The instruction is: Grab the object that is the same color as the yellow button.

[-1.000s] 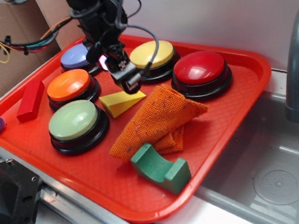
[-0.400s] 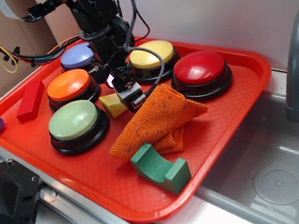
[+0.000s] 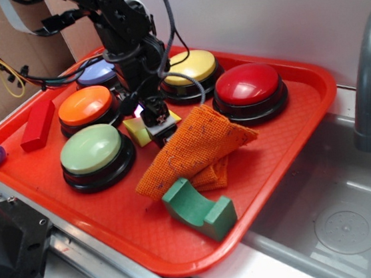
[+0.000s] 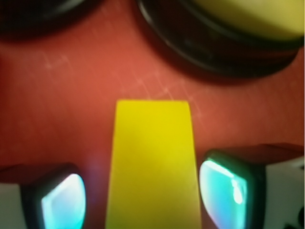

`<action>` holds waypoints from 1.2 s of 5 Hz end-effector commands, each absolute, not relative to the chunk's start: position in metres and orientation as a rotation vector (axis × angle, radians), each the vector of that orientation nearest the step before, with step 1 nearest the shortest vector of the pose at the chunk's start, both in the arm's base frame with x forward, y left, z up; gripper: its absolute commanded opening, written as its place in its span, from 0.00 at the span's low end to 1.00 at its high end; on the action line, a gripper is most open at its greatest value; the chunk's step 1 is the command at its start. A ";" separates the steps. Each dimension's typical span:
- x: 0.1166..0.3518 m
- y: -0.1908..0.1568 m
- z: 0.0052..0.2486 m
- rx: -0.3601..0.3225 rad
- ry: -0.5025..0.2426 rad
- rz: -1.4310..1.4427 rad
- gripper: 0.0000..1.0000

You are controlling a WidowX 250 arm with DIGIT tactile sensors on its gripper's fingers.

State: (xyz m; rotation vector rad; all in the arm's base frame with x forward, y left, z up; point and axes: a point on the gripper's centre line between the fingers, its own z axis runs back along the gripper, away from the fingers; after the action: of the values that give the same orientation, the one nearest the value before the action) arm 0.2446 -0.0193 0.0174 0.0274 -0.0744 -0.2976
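Gripper (image 3: pixel 155 123) is down on the red tray (image 3: pixel 291 127), jaws apart, straddling the yellow wedge (image 4: pixel 151 167) without touching. From the side the arm hides most of the wedge. The yellow button (image 3: pixel 191 68), just behind, is partly blocked by cables.

No lettering, labels, brand marks or numbers can be read in either view, whether on the buttons, the blocks or the red tray (image 3: pixel 303 109).
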 end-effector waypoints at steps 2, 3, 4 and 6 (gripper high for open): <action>0.248 -0.022 0.029 0.027 -0.105 -0.287 0.00; 0.254 -0.023 0.050 0.037 -0.125 -0.234 0.00; 0.262 -0.027 0.084 0.025 -0.154 -0.214 0.00; 0.260 -0.042 0.167 0.024 -0.229 -0.164 0.00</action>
State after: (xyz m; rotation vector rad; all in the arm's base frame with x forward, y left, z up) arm 0.2558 -0.0390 0.1475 0.0256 -0.1617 -0.1597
